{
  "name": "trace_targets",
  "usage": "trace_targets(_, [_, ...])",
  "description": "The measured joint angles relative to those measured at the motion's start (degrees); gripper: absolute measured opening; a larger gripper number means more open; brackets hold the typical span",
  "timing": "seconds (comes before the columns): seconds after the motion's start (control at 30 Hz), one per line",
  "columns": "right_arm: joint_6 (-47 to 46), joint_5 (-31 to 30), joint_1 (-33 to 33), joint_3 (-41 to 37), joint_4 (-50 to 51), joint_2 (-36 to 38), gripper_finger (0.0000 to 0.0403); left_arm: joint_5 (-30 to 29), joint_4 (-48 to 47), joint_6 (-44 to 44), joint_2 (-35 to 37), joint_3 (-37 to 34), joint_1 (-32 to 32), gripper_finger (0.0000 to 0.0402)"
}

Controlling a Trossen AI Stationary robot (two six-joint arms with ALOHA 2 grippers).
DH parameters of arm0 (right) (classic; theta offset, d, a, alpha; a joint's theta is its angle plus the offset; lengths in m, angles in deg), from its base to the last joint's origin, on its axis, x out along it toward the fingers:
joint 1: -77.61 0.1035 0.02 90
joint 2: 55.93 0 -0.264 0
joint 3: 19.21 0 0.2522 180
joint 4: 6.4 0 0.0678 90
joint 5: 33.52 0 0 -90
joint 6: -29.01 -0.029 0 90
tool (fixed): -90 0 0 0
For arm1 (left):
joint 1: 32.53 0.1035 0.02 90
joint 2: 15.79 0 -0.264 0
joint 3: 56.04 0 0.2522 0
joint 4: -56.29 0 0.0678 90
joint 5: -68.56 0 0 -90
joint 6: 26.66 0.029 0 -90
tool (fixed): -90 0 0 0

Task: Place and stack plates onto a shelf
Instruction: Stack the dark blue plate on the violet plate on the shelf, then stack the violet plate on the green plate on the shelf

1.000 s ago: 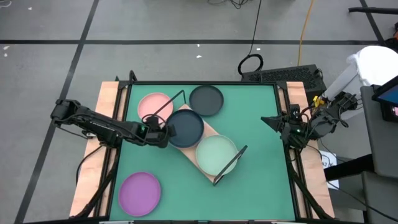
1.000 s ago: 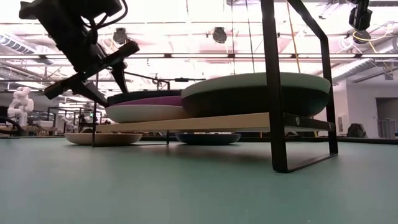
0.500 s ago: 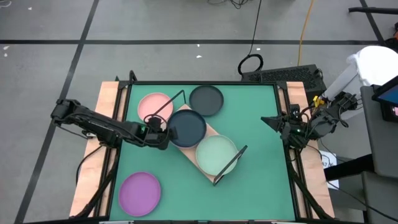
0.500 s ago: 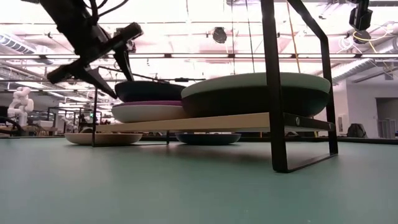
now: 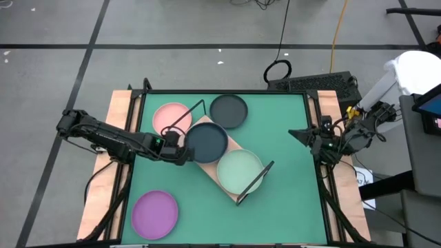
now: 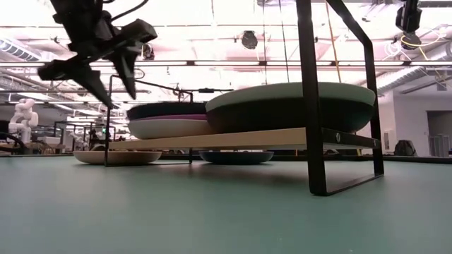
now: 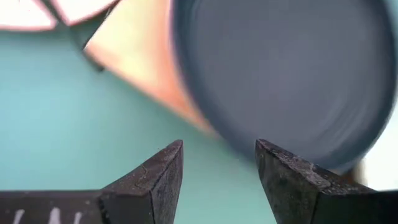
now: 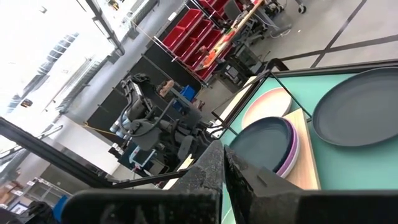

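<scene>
Left claw (image 5: 180, 146): fingers spread, holding nothing, just beside the dark blue plate (image 5: 206, 140).
Dark blue plate: tops a stack on the shelf (image 5: 231, 146), near its end.
Green plate (image 5: 239, 171): shelf's other end.
Right claw (image 5: 298, 134): closed, empty, at desk (image 5: 289, 200) edge.

Plates counted from above: five show their tops. One pink plate (image 5: 171, 117), one black plate (image 5: 228, 111), one dark blue plate (image 5: 206, 140), one pale green plate (image 5: 239, 171), one purple plate (image 5: 154, 213). One shelf (image 5: 234, 145). Two arms.
</scene>
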Motion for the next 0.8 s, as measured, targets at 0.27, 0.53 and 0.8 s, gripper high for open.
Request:
trace_targets(0.27, [-0.3, 0.1, 0.0, 0.0, -1.9, -3.1, 0.0, 5.0, -1.2, 4.3, 0.3, 0.0, -2.6, 0.0204])
trace_targets(0.53, [0.4, 0.4, 0.0, 0.0, -5.8, -6.4, 0.0, 15.8, -0.3, 14.0, 1.8, 0.0, -10.9, 0.02])
trace_targets(0.8, [-0.5, 7.4, 0.1, 0.0, -8.6, -10.5, 0.0, 24.9, -1.1, 21.8, 2.3, 0.0, -18.1, 0.0154])
